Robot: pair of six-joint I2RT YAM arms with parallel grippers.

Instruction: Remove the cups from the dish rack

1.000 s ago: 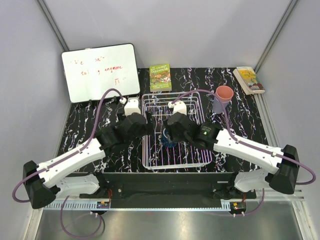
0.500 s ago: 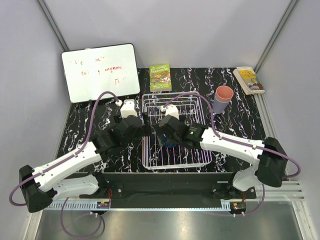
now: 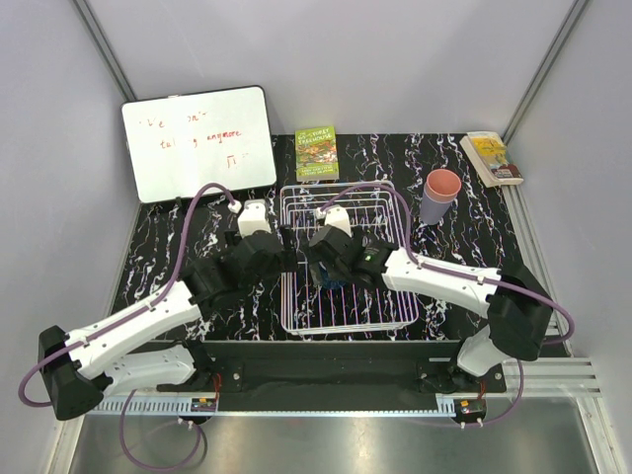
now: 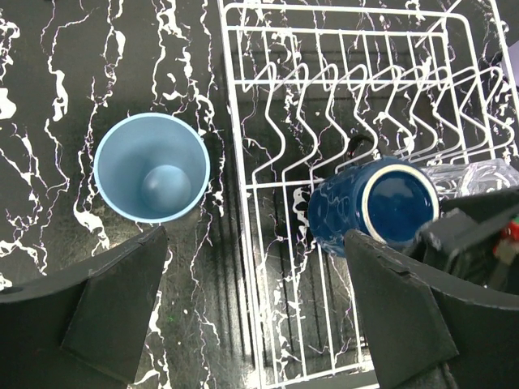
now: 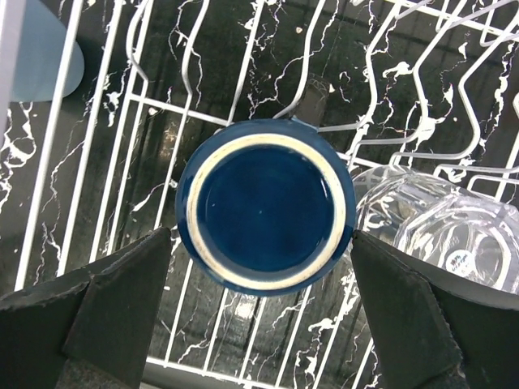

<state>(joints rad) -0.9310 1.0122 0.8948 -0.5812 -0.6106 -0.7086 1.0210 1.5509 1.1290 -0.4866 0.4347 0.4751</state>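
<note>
The white wire dish rack [image 3: 385,296] sits mid-table. An upside-down dark blue cup [image 5: 265,207] stands in it, next to the clear faceted glass [image 5: 438,223]. My right gripper [image 5: 259,239] is open just above the dark blue cup, one finger on each side, not touching it. My left gripper [image 4: 253,243] is open and empty over the rack's left rim [image 4: 235,162]. The light blue cup [image 4: 152,166] stands upright on the table just left of the rack. The salmon-pink cup [image 3: 443,185] sits nested in the lavender cup [image 3: 432,211] to the right of the rack.
A whiteboard [image 3: 197,143] leans at the back left. A green book [image 3: 316,151] lies behind the rack and another book [image 3: 491,156] at the back right. Upright plate dividers [image 4: 365,81] fill the rack's far end.
My right gripper has moved a little to the left and now sits over the dark blue cup. My left arm has shifted only slightly.
</note>
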